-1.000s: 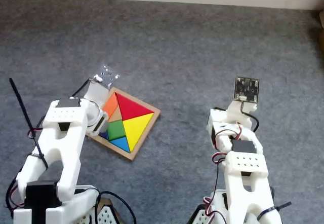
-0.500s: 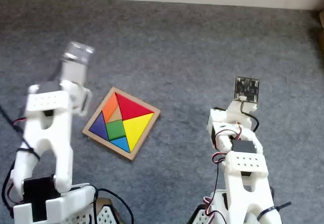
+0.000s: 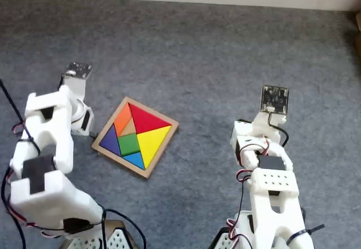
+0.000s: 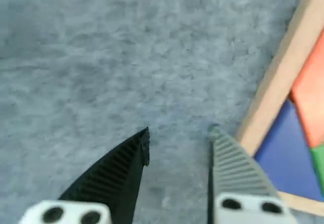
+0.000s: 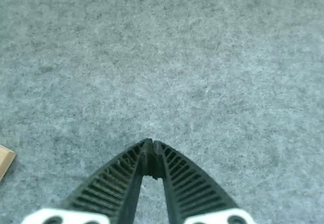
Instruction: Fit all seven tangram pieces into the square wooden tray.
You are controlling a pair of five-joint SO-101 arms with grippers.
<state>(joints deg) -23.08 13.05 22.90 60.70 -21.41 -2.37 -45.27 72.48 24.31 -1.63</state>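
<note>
The tray [image 3: 153, 112] sits on the grey carpet [image 3: 225, 52], turned like a diamond, and all seven pieces lie inside it, packed flush into a full square. The red triangle [image 3: 145, 119] fills the tray's far corner, with the yellow triangle [image 3: 151, 142] beside it toward the right corner. The orange piece [image 3: 122, 118] runs along the far left rim. A small tan triangle [image 3: 130, 127] and the green square [image 3: 128, 143] take the middle. The dark blue triangle [image 3: 110, 141] fills the left corner and the light blue triangle [image 3: 134, 159] the near one. The left gripper [image 4: 179, 130] hangs just off the tray's left corner, fingers spread and holding nothing, one tip close by the rim. The right gripper [image 5: 151, 143] is well to the right of the tray, over carpet, its fingers pressed together and empty.
</note>
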